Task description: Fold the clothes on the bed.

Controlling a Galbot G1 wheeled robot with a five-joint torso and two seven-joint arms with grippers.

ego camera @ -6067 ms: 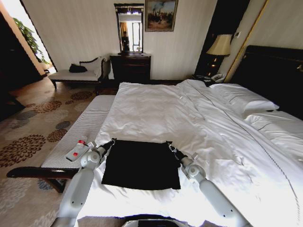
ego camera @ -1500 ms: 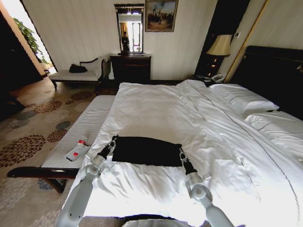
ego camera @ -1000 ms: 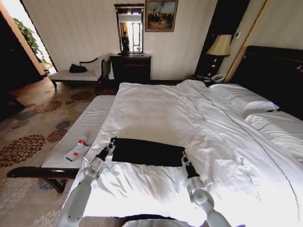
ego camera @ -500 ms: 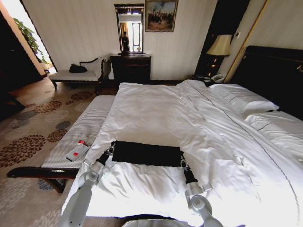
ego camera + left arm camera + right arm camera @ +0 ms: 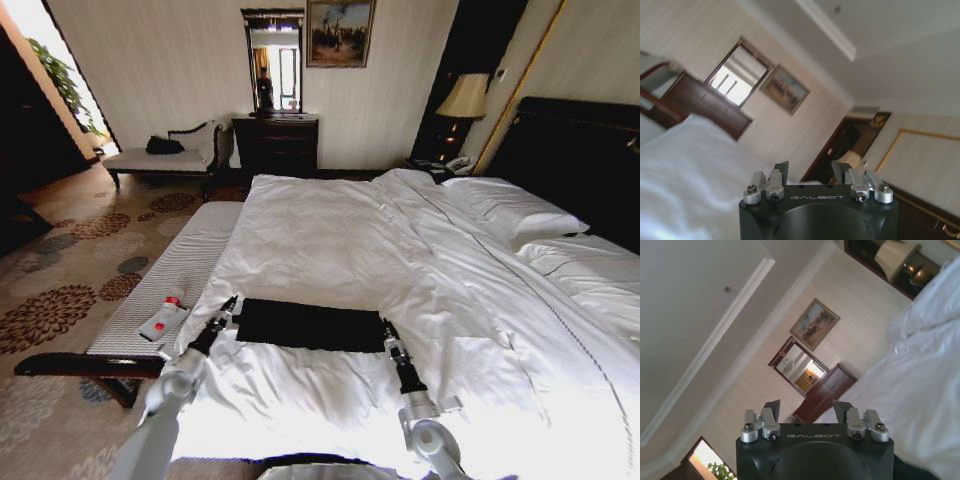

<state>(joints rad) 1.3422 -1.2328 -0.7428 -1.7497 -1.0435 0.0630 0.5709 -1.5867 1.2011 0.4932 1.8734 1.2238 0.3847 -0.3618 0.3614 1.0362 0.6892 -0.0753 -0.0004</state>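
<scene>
Head view places the left claw (image 5: 228, 303) at the left far corner of the folded black T-shirt (image 5: 310, 325), and the right claw (image 5: 385, 331) at its right far corner. Each claw tip sits just at the cloth's edge; whether either one is touching or pinching fabric cannot be told from here. In the left wrist view the left claw (image 5: 810, 172) has its two dark fingers standing apart with open air and the far wall between them, so it reads as open and holding nothing. The right wrist view gives the same picture for the right claw (image 5: 806, 410): fingers spread, nothing between them.

The T-shirt lies as a flat, dark band on the white duvet near the foot of the bed (image 5: 420, 250), its long axis running across from one claw to the other. It lies between the two claws, and each arm is about equally near its own end of the band. Any further fold would likely work along that long axis, one end brought toward the other, so the end-to-end line between the claws is the relation that matters.

Left of the bed runs a striped padded bench (image 5: 175, 275) carrying a small white bottle with a red cap (image 5: 163, 318), well apart from the shirt.
</scene>
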